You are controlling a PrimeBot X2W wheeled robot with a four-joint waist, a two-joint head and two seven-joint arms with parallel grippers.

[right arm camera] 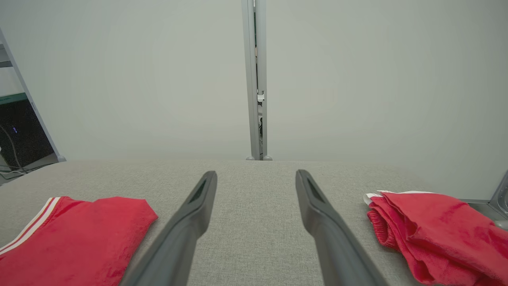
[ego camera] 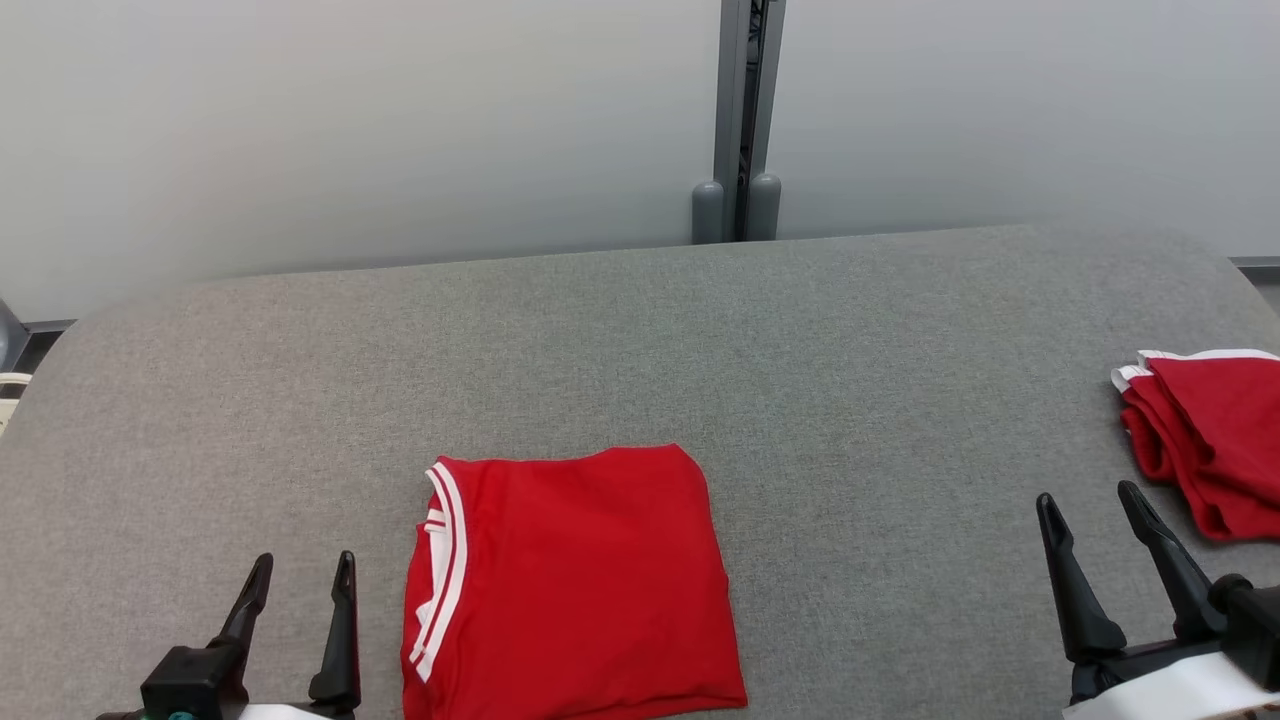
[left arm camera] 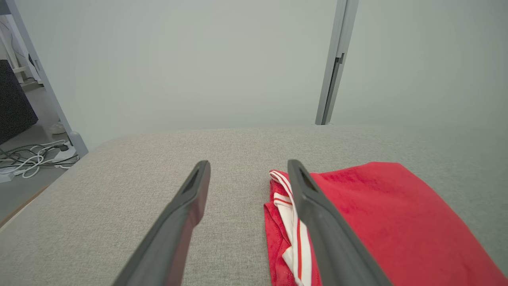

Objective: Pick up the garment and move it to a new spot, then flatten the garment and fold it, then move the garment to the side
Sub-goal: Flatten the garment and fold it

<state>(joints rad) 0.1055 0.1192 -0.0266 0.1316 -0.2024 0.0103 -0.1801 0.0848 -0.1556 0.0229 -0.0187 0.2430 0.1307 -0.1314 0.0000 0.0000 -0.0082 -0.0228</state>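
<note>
Currently, a red garment [ego camera: 570, 580] with white trim is seen lying folded into a rough rectangle on the grey padded table [ego camera: 640, 340], in the lower middle of the head view. Its white-striped edge is turned toward the left of the frame, and its lower edge is cut off by the bottom of the frame.

The left gripper [ego camera: 304, 558] is found at the lower left of the head view, just beside the striped edge of the garment and apart from it. Its two dark fingers are spread, and nothing is held between them. In the left wrist view, bare table cloth is seen between the fingers, while the garment is partly hidden behind the finger on the right of that frame.

The right gripper [ego camera: 1087, 494] is placed at the lower right of the head view, well apart from the folded garment. Its fingers are likewise spread and empty, with bare table seen between them in the right wrist view.

A second red garment [ego camera: 1210, 440], loosely bunched and edged in white, is seen at the right edge of the head view, near the right gripper but not touched by it.

Pale wall panels [ego camera: 350, 130] joined by a grey post [ego camera: 738, 120] are seen behind the table. Cables [left arm camera: 31, 159] on the floor are visible at the left edge of the left wrist view.
</note>
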